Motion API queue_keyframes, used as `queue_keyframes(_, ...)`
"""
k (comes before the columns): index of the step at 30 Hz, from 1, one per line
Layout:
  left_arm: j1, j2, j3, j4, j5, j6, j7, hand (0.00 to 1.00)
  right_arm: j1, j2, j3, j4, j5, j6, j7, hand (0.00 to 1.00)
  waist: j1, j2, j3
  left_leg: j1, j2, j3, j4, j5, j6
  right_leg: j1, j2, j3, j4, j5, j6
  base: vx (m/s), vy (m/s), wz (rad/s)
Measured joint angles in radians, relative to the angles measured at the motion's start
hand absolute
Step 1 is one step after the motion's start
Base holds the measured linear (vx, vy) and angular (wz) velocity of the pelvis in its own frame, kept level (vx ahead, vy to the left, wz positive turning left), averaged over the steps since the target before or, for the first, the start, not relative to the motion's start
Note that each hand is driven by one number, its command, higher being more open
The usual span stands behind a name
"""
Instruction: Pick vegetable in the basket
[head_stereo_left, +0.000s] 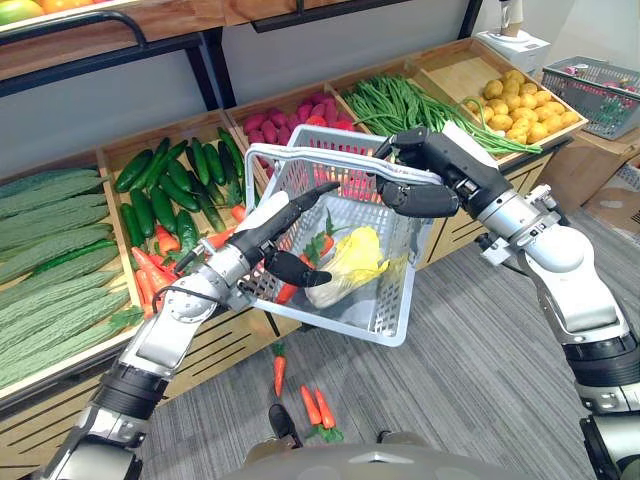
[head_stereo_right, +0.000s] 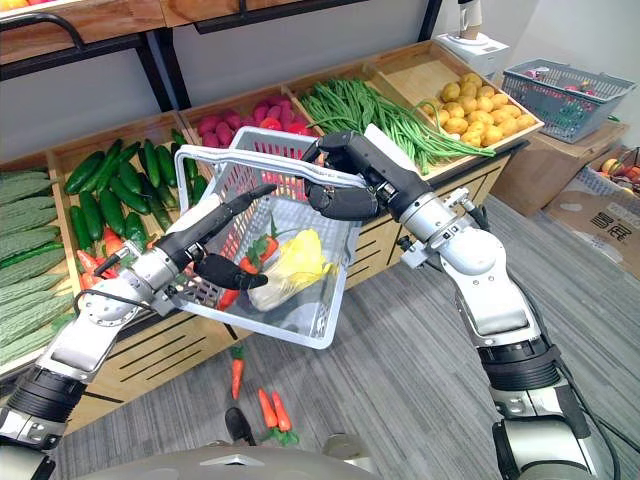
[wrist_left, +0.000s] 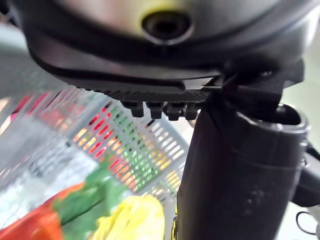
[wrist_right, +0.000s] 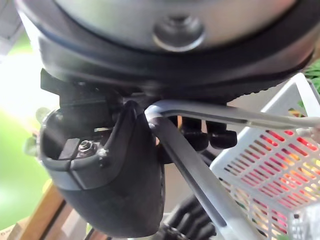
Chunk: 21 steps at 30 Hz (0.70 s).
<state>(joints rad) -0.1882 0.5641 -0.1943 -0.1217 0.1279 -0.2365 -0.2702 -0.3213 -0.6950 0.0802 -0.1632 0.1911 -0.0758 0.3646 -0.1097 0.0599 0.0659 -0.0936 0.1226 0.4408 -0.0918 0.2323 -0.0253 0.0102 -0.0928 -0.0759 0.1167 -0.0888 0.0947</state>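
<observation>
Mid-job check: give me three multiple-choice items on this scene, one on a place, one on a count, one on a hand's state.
1. The yellow leafy vegetable lies: A) in the basket B) among the potatoes C) among the cucumbers.
2. Carrots on the floor: A) one B) three C) six.
3. The right hand is: A) open B) shut on the basket's handle C) shut, empty.
Answers: 1 A, it rests inside the mesh walls; 2 B, one apart, two together; 3 B, fingers curl round the handle.

Carrot (head_stereo_right: 264, 250) partly hidden behind left hand (head_stereo_right: 193, 245)
</observation>
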Motion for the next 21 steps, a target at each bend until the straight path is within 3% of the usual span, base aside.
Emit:
queue_keyframes(6,0.0,0.083,0.025,-0.11,-0.013,0.0,0.019,1.0,0.013,0.033,-0.026,0.032,-0.012,-0.003,-0.008,0.0,0.006,0.012,-0.008,-0.001,-0.002,-0.01,0.0,-0.007,-0.009,0.006,-0.001,-0.01,0.0,-0.001,0.0,-0.03,0.032,0.06)
queue_keyframes(13,0.001,0.152,0.039,-0.301,-0.105,-0.031,-0.024,1.0,0.012,0.042,-0.083,0.143,-0.028,-0.004,-0.051,0.0,0.028,0.021,-0.013,-0.008,-0.007,-0.026,0.0,-0.009,-0.012,0.009,-0.009,-0.028,0.001,-0.007,-0.009,-0.03,0.04,0.08)
queue_keyframes(16,0.035,0.195,0.041,-0.376,-0.179,-0.042,-0.056,1.0,0.011,0.042,-0.088,0.171,-0.032,-0.004,-0.064,0.0,0.027,0.021,-0.014,-0.009,-0.007,-0.026,0.0,-0.009,-0.012,0.008,-0.009,-0.028,0.0,-0.007,-0.009,0.0,0.0,0.0)
queue_keyframes(21,0.132,0.299,-0.005,-0.464,-0.284,-0.032,-0.188,1.0,-0.018,0.042,-0.092,0.207,-0.038,-0.004,-0.07,0.0,0.026,0.022,-0.014,-0.007,-0.006,-0.02,0.0,-0.011,-0.014,0.007,-0.008,-0.019,0.0,-0.007,-0.009,0.0,0.017,-0.04)
